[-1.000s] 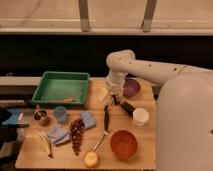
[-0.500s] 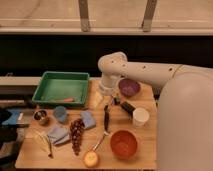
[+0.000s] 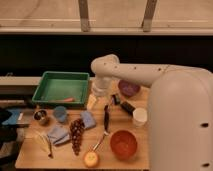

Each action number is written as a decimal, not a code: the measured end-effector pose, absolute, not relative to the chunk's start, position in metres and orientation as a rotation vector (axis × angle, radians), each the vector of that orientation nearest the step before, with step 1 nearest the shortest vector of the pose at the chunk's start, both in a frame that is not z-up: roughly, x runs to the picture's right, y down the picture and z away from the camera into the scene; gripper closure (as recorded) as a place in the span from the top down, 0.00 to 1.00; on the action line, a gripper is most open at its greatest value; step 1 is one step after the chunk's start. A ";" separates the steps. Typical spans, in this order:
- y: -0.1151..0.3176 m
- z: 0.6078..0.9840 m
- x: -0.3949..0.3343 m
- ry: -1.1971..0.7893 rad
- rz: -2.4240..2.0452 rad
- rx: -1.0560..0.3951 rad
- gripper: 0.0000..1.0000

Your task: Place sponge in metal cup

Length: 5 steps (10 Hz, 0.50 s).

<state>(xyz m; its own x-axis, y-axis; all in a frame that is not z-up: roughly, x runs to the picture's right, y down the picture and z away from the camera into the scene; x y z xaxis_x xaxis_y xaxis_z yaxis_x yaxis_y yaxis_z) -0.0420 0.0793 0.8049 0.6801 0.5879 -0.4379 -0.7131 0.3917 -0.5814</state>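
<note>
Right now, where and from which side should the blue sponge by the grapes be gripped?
Across its narrow width, from straight above: the sponge lies flat on the table, with the grapes crowding its left edge. The gripper hangs just behind it, near the green tray.

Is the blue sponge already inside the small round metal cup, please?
No, the blue sponge lies on the wooden table, apart from the small round metal cup, while the tool hangs beside the green plastic tray.

Hand (image 3: 100, 95) between green tray (image 3: 62, 75), purple bowl (image 3: 129, 89)
</note>
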 end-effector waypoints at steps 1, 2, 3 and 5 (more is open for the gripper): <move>0.085 0.812 -0.065 0.172 0.788 -0.839 0.80; 0.094 0.818 -0.082 0.177 0.750 -0.856 0.80; 0.101 0.825 -0.090 0.194 0.722 -0.862 0.80; 0.125 0.841 -0.104 0.294 0.659 -0.862 0.80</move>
<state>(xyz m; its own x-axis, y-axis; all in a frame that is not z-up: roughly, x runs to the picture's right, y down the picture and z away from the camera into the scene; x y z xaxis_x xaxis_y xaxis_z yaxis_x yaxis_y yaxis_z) -0.1043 0.1248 0.8412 0.7659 0.4150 -0.4912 -0.6427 0.4709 -0.6043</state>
